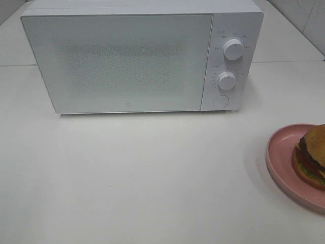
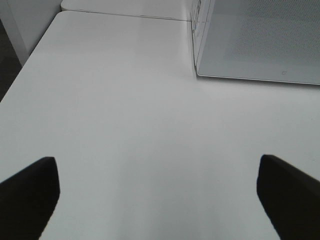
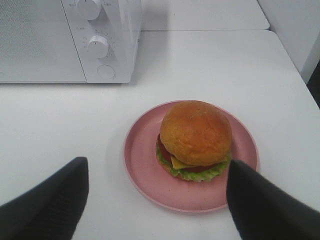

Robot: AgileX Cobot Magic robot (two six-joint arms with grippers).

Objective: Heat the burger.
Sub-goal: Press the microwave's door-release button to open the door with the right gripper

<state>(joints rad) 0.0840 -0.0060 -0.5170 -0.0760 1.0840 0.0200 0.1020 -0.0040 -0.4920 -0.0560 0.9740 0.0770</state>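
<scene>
burger [image 1: 311, 155] sits on the pink plate [image 1: 280, 152] at the lower right edge of the high view, seems light and soft, so the right gripper [image 3: 156, 167], spread wide, should pinch the bun sides gently, while the left gripper [image 2: 156, 164] also stands wide and empty.

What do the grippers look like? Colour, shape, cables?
Only finger ends show, in the wrist views. Left gripper: two plain black, blunt fingers. Right gripper: same, black and wedge-like. No cables or markings visible; the high view shows no arms.
</scene>
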